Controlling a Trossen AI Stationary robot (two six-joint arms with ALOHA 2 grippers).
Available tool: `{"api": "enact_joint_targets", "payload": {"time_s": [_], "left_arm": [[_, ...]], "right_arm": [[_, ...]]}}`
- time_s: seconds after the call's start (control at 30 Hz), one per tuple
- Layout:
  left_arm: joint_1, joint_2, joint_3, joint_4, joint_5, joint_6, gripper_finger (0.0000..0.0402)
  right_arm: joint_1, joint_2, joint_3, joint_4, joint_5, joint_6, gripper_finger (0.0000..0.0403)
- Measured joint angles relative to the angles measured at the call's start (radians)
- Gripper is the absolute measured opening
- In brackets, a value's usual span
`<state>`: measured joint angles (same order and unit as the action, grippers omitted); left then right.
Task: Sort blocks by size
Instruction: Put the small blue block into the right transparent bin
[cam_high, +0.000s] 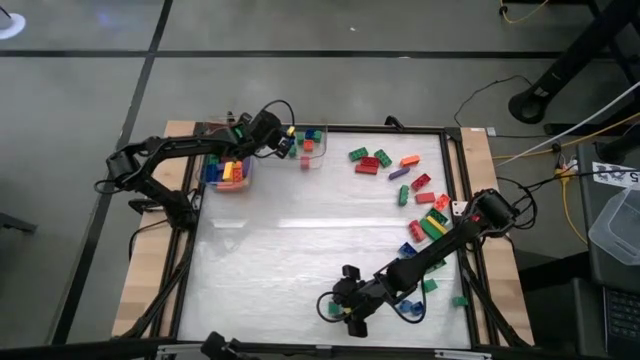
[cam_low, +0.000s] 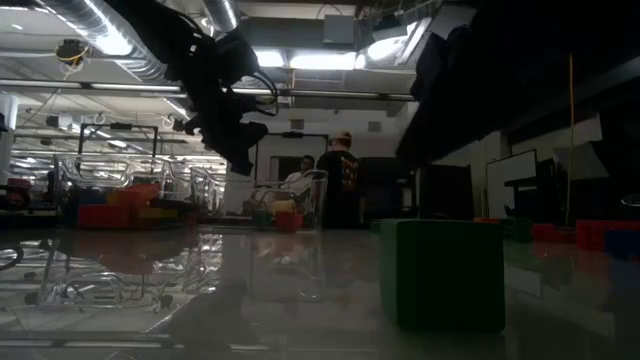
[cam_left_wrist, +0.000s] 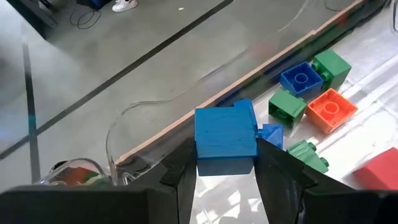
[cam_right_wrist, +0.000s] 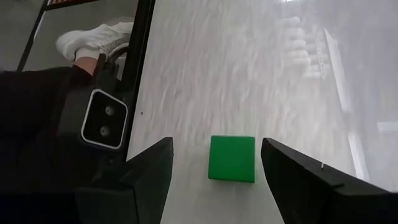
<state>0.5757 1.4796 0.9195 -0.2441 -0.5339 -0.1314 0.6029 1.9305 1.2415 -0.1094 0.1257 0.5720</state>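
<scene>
Up at the far edge, the left gripper (cam_left_wrist: 225, 163) pinches a blue block (cam_left_wrist: 225, 137) above the clear container (cam_high: 311, 150) of small bricks. Near the front edge, the right gripper (cam_right_wrist: 214, 171) hangs part open well above a green block (cam_right_wrist: 232, 158) lying on the table (cam_high: 300, 250).

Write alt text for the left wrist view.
The left gripper holds a blue block between its two dark fingers above a clear bin of small blocks: blue, green and orange. Grey floor lies beyond.
</scene>
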Motion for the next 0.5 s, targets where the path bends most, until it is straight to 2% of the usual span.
{"api": "enact_joint_targets", "payload": {"time_s": [0.13,0.4,0.5], "left_arm": [[-0.006,0.000,0.000,-0.001,0.000,-0.041,0.0127],[-0.004,0.000,0.000,-0.009,0.000,-0.002,0.0128],[-0.006,0.001,0.000,-0.009,0.000,-0.020,0.0146]], "right_arm": [[0.000,0.000,0.000,-0.004,-0.003,0.000,0.0243],[0.000,0.000,0.000,-0.004,-0.003,0.000,0.0243],[0.000,0.000,0.000,-0.004,-0.003,0.000,0.0243]]}}
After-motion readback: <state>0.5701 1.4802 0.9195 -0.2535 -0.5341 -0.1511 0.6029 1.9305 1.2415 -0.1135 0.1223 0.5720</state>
